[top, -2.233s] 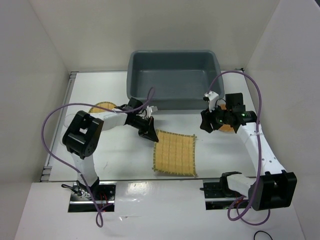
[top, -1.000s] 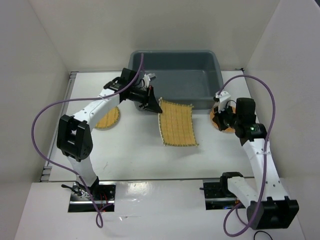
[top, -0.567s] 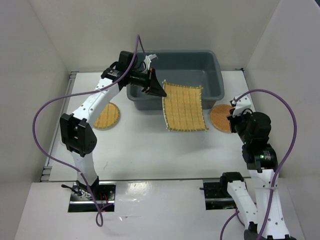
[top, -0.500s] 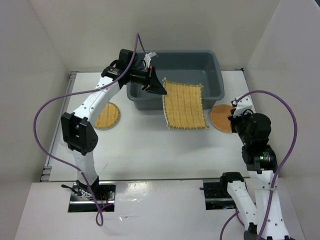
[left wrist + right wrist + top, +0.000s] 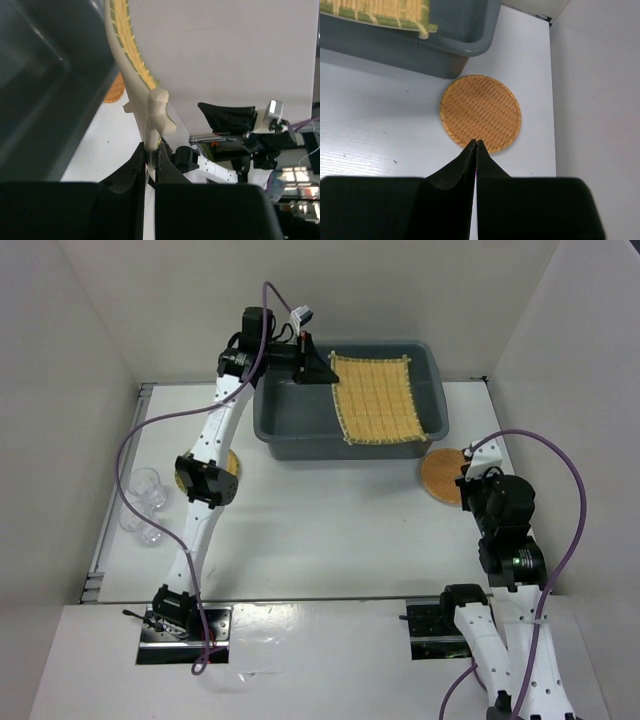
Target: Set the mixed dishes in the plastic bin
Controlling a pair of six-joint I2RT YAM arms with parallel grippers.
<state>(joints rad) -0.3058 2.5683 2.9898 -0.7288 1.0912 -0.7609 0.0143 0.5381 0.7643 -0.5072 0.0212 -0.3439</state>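
Observation:
Over the dark grey plastic bin (image 5: 290,425) my left gripper (image 5: 322,368) is shut on one edge of the square yellow woven mat (image 5: 380,400), which hangs tilted above the bin's right half. In the left wrist view the fingertips (image 5: 151,150) pinch the mat's pale edge (image 5: 131,60). The orange round mat (image 5: 441,475) lies flat on the table, right of the bin. My right gripper (image 5: 476,142) is shut and empty, its tips above that orange mat's (image 5: 481,112) near rim. Clear cups (image 5: 145,502) stand at the far left. The left arm covers nearly all of the yellow round mat (image 5: 232,462).
White walls close in the table on the left, back and right. The bin's right corner (image 5: 470,47) sits close to the orange mat. A purple cable (image 5: 560,540) loops beside the right arm.
My left arm has carried the square mat up from the bin's front rim and further back over the bin. The clear cups now show at the left. My right arm has moved up and to the right.

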